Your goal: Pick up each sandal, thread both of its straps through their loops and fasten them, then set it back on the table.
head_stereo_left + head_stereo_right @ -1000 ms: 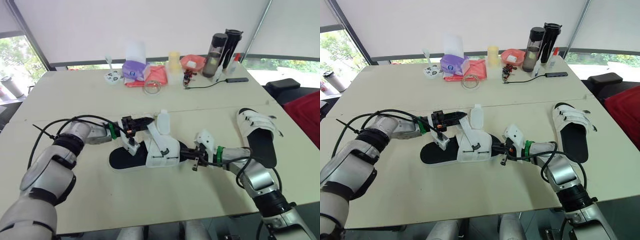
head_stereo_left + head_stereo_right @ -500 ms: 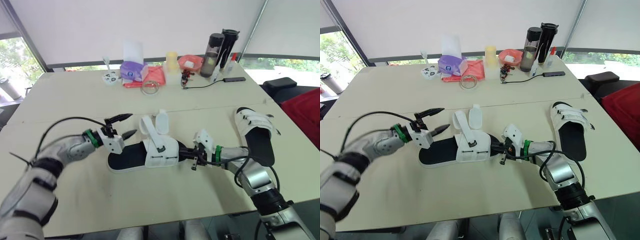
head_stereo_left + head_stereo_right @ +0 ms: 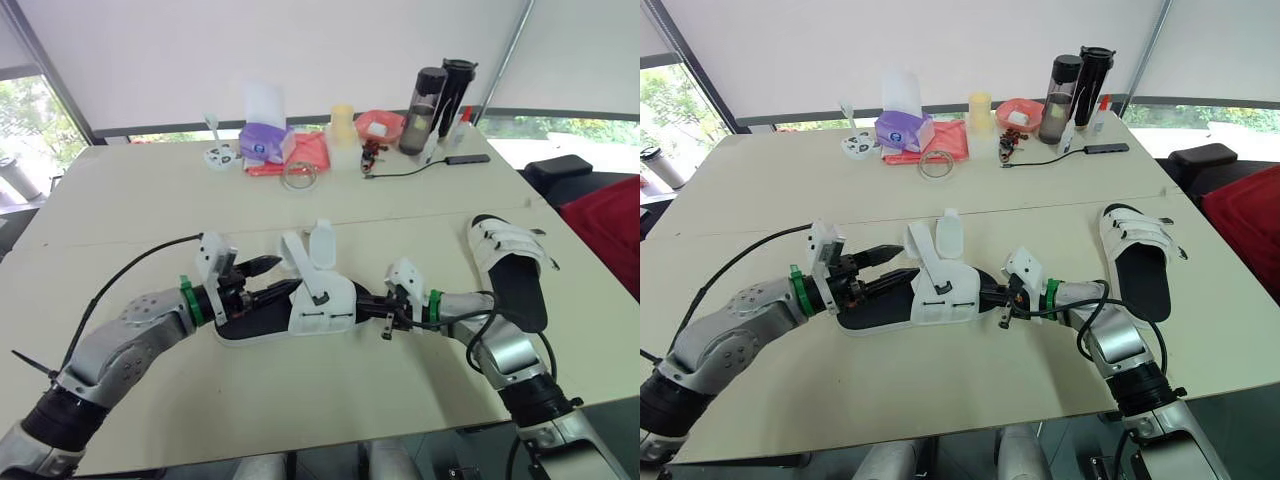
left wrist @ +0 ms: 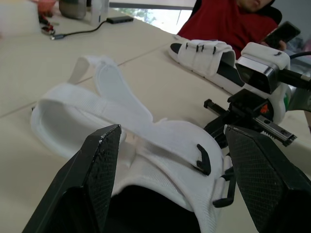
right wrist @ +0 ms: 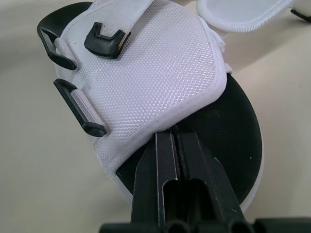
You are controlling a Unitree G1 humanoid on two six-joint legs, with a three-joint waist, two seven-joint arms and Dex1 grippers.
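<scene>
The right tool (image 3: 364, 304) clamps one end of the sandal (image 3: 322, 300), pinning it to the desk (image 3: 300, 390), so the left tool (image 3: 272, 279), jaws apart, can take the upright loose straps (image 3: 320, 243)

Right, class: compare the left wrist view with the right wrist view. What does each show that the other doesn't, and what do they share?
Left wrist view, not the right: the open left gripper, the second sandal lying further off with its straps across, a cable, and a person in red holding a phone.
Right wrist view, not the left: the right gripper shut, tips against the white upper's hem.
Both: the unfastened sandal, its black loops and the table.
</scene>
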